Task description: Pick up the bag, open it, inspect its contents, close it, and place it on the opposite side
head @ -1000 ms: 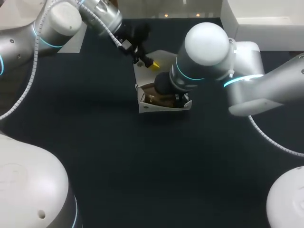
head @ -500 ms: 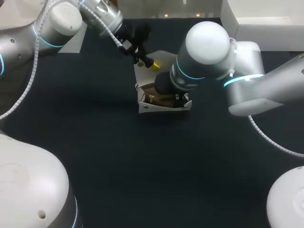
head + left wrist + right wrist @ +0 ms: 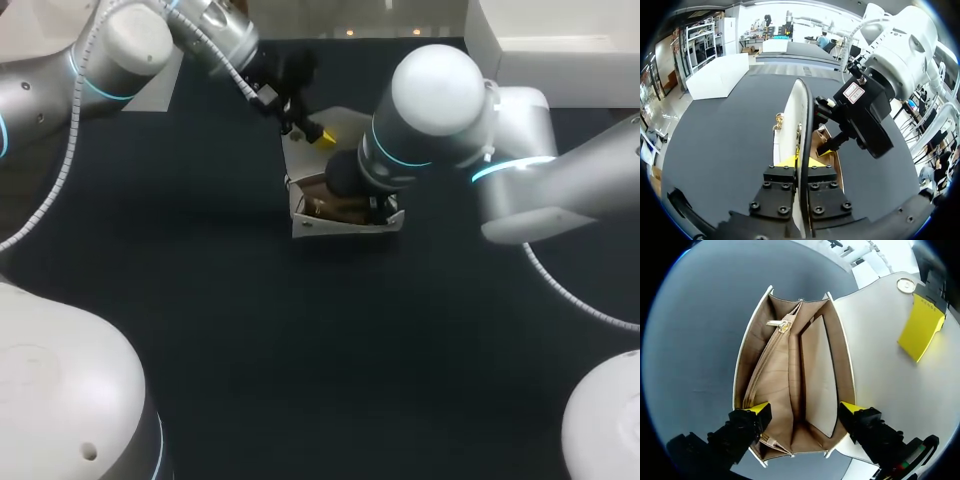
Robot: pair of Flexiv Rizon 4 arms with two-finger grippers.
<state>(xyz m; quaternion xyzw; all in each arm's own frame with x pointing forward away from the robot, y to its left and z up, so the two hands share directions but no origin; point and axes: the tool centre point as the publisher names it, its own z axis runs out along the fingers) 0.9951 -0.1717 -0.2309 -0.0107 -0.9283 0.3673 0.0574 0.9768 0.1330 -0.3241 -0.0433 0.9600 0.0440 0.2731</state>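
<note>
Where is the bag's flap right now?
Head view, mid-table: the flap stands raised at the far side of the open bag, pinched in the left pincer.

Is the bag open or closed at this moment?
Open. The left gripper holds the flap lifted away, and the right wrist view looks straight into the tan compartments of the bag.

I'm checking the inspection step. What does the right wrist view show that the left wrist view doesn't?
Only the right wrist view: a look straight down into the open bag, with its zipped middle divider and zip pull. Only the left wrist view: the flap seen edge-on, clamped in the left gripper, and the right arm reaching over the bag. Both show the white flap and some of the bag's brown lining.
</note>
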